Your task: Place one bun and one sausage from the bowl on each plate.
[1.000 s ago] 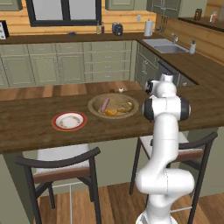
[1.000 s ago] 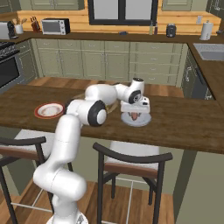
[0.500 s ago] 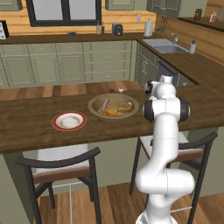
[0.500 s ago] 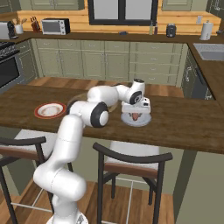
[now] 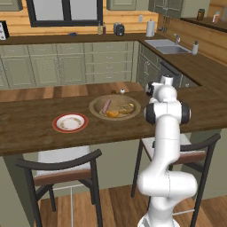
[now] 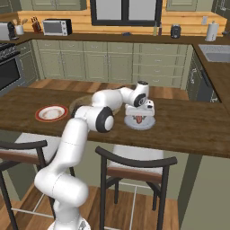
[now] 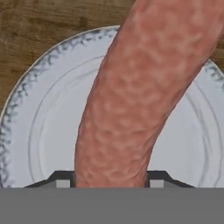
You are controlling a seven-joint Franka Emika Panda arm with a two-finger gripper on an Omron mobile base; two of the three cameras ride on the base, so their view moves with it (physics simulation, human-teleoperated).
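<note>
Wooden bowl [image 5: 114,107] sits mid-counter [image 5: 26,128], holding one sausage [image 5: 106,106] on its left side plus orange-yellow buns [image 5: 119,111] toward the front and right; exact bun count can't be told. Red-rimmed plate [image 5: 69,122] is just left of the bowl, apart from it, cream centre bare. Same plate shows at the far left of the counter in the right base view [image 6: 51,112].

Pale grey plate [image 6: 140,121] is on the counter to the right of the bowl; in the left base view the arm hides it. The gripper [image 6: 139,117] hangs directly over this plate, clamped on a second sausage [image 6: 139,118], a small reddish piece between the fingers just above the plate surface.

Hand view gives the detail: that sausage [image 7: 140,92] is pinched at its lower end between both fingertips [image 7: 61,179], curving up and right across the grey plate [image 7: 39,113] with its speckled rim. Whether the sausage touches the plate can't be told. Wood grain shows beyond the plate rim.
</note>
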